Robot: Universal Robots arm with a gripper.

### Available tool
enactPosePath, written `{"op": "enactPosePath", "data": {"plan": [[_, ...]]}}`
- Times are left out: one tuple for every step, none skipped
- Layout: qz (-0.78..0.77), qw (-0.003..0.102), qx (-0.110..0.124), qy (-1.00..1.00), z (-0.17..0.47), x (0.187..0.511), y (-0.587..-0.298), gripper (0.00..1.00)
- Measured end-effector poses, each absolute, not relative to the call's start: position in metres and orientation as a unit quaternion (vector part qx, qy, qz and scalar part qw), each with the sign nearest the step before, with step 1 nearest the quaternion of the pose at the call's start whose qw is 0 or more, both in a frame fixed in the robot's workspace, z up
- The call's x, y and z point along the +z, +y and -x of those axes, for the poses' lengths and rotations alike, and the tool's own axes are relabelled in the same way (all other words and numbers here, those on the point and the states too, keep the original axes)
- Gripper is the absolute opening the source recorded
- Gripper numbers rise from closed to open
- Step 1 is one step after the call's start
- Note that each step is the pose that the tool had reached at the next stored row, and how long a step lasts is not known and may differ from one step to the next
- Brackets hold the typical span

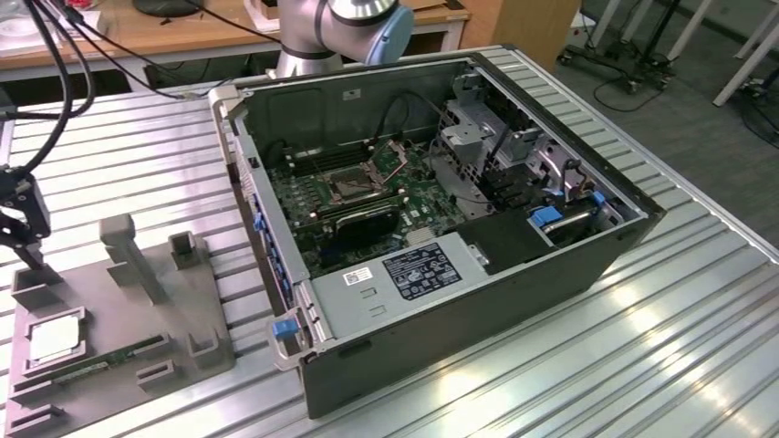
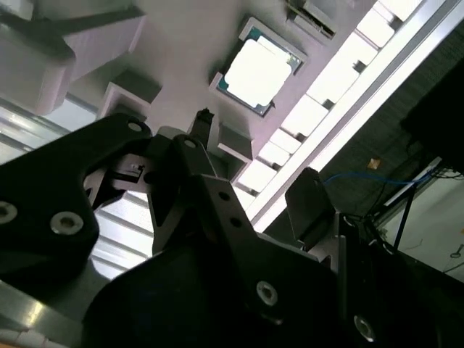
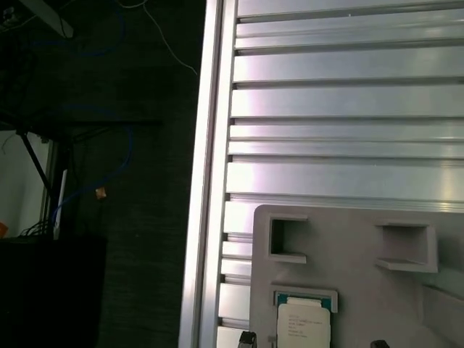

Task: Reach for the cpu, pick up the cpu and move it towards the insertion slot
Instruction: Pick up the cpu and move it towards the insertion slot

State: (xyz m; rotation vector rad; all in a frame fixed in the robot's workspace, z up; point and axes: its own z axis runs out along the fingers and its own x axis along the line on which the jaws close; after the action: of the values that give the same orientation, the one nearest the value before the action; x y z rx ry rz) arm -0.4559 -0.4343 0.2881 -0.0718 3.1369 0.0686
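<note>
While the tool (image 1: 25,255) hangs over the grey tray (image 1: 109,310) at the exterior view's left, its fingers (image 2: 206,125) in the second wrist view stand apart, released and holding nothing. The cpu (image 1: 55,339) lies flat in a tray recess, pale face up, near the tool but untouched. The insertion slot (image 1: 353,187) sits inside the open computer case (image 1: 487,301), well apart from the cpu.
</note>
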Motion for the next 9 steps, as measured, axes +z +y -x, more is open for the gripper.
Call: {"op": "enactPosePath", "data": {"plan": [[0.023,0.002,0.022,0.999,0.456,0.286,-0.435,0.68],[0.023,0.002,0.022,0.999,0.456,0.285,-0.435,0.68],[0.023,0.002,0.023,0.999,0.456,0.283,-0.436,0.68],[0.023,0.002,0.023,0.999,0.456,0.281,-0.436,0.68],[0.023,0.002,0.023,0.999,0.456,0.279,-0.437,0.68],[0.023,0.002,0.023,0.999,0.456,0.277,-0.437,0.68],[0.023,0.002,0.023,0.999,0.456,0.276,-0.437,0.68],[0.023,0.002,0.023,0.999,0.456,0.274,-0.438,0.68],[0.023,0.002,0.023,0.999,0.456,0.272,-0.438,0.68]]}}
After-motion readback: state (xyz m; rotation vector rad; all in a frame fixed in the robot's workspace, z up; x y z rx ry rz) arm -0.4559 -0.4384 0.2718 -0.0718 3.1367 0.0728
